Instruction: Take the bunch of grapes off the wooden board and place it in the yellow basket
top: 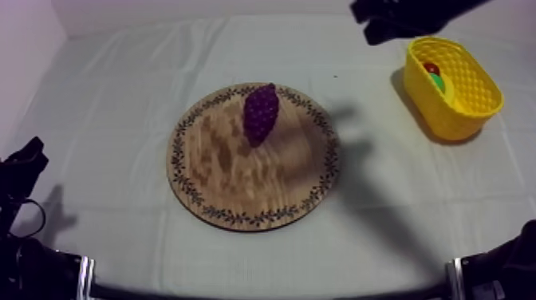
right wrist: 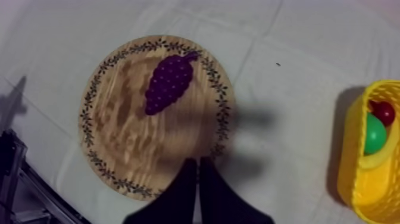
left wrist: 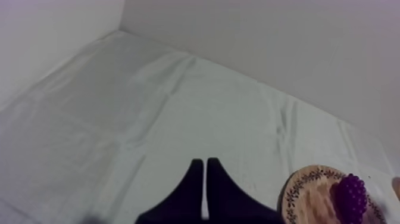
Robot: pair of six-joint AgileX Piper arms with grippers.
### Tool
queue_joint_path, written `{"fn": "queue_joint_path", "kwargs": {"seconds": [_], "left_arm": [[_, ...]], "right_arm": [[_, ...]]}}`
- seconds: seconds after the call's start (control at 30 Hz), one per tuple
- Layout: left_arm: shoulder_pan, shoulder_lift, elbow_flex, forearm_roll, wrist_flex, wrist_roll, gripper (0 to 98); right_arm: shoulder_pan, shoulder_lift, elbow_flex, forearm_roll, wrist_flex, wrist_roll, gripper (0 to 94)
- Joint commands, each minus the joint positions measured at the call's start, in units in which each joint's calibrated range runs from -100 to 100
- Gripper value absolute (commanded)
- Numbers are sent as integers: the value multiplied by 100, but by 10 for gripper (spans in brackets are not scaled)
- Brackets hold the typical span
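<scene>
The purple bunch of grapes (top: 261, 113) lies on the far part of the round wooden board (top: 239, 183) at the table's middle. The yellow basket (top: 470, 100) stands at the far right. My right gripper (right wrist: 198, 162) is shut on nothing, hovering high over the table, with the grapes (right wrist: 169, 83) beyond its tips and the basket (right wrist: 354, 173) off to the side. In the top view my right arm (top: 383, 20) comes in at the upper right. My left gripper (left wrist: 205, 162) is shut and rests low at the left (top: 24, 163), with the grapes (left wrist: 351, 196) off to its side.
A small red fruit (right wrist: 383, 111) and a green fruit (right wrist: 374, 134) lie inside the basket. The grey-white cloth (top: 120, 96) covers the table between the board and the basket and out to the left. A wall rises behind the table.
</scene>
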Motion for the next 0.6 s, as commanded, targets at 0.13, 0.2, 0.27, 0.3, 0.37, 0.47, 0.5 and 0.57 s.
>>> {"fn": "queue_joint_path", "kwargs": {"seconds": [0.13, 0.2, 0.27, 0.3, 0.37, 0.47, 0.5, 0.57], "left_arm": [[2, 1, -4, -2, -1, 0, 0], [2, 1, -4, -2, -1, 0, 0], [2, 1, -4, -2, -1, 0, 0], [2, 1, -4, -2, -1, 0, 0], [2, 1, -4, -2, -1, 0, 0], [2, 1, -4, -2, -1, 0, 0], [2, 1, -4, -2, -1, 0, 0], [2, 1, -4, -2, -1, 0, 0]], "right_arm": [[-423, 1519, -1373, 192, 707, -442, 3], [-505, 1879, -1641, 212, 830, -554, 3], [-539, 2215, -1938, 185, 936, -636, 3], [-542, 2377, -2102, 164, 983, -661, 3], [-527, 2688, -2465, 122, 1079, -689, 3], [-477, 3083, -3037, 86, 1207, -730, 3], [-462, 3196, -3215, 82, 1262, -747, 3], [-436, 3385, -3525, 82, 1367, -766, 3]]}}
